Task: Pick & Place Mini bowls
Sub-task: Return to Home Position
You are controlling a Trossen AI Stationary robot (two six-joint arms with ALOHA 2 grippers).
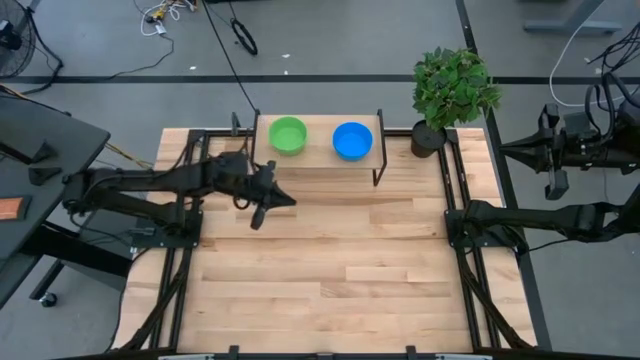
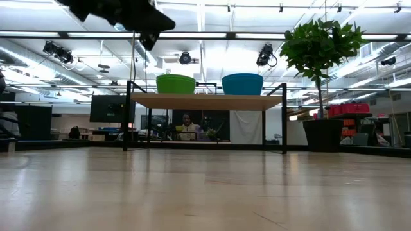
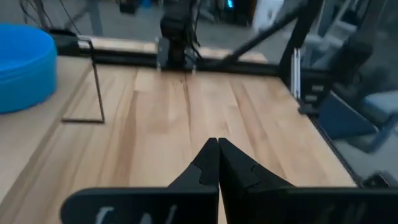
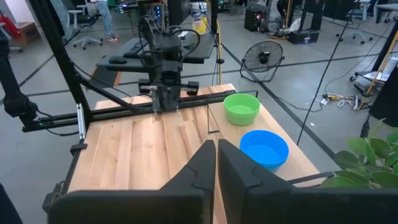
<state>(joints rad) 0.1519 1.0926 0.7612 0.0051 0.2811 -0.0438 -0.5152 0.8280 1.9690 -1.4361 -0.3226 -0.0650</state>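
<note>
Green bowl [image 1: 288, 134] and blue bowl [image 1: 352, 140] mouth-up, abreast on shelf [image 1: 318, 158]; left gripper [image 3: 217, 149], right gripper [image 4: 216, 149] pinched closed, empty.

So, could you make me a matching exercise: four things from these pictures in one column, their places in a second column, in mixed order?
1 green bowl
2 blue bowl
3 potted plant
4 left gripper

A beside the shelf's right end
B on the shelf, nearer the plant
C raised over the table, shut
D on the shelf, farther from the plant

Pairs: 1-D, 2-B, 3-A, 4-C.

The right gripper is shut, at the table's right edge.
</note>
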